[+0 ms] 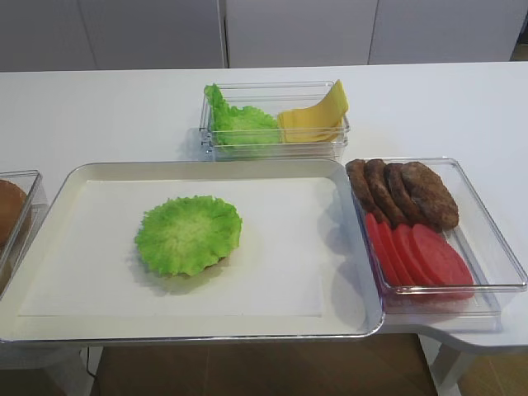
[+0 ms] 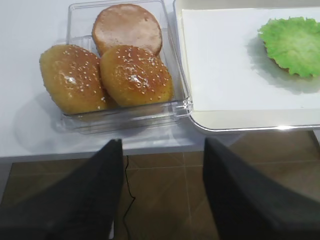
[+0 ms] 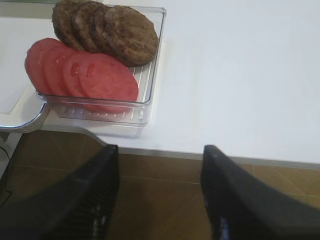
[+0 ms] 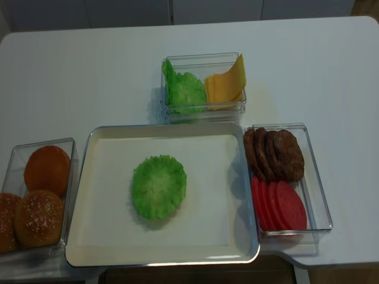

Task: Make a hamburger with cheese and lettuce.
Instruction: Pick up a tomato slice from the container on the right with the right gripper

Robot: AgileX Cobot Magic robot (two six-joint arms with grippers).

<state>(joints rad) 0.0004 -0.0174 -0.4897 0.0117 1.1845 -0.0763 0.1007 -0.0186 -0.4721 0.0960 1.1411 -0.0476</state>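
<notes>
The hamburger (image 1: 188, 233) (image 4: 159, 186) is a low stack on the white tray (image 1: 74, 186), topped by a frilly green lettuce leaf (image 2: 292, 44). Only a sliver of bun shows under the leaf. Pale yellow cheese slices (image 1: 318, 115) (image 4: 227, 84) lean in a clear box at the back, beside more lettuce (image 1: 235, 124) (image 4: 185, 90). My left gripper (image 2: 162, 145) is open and empty, hanging over the floor in front of the table edge, below the bun box. My right gripper (image 3: 160, 150) is open and empty too, off the table's front edge near the patty box. Neither gripper shows in the high views.
A clear box (image 4: 317, 195) to the right of the tray holds dark brown patties (image 1: 404, 191) (image 3: 107, 30) and red tomato slices (image 1: 417, 252) (image 3: 82, 72). Left of the tray, another clear box (image 2: 180, 95) holds sesame buns (image 2: 135, 75) (image 4: 38, 216).
</notes>
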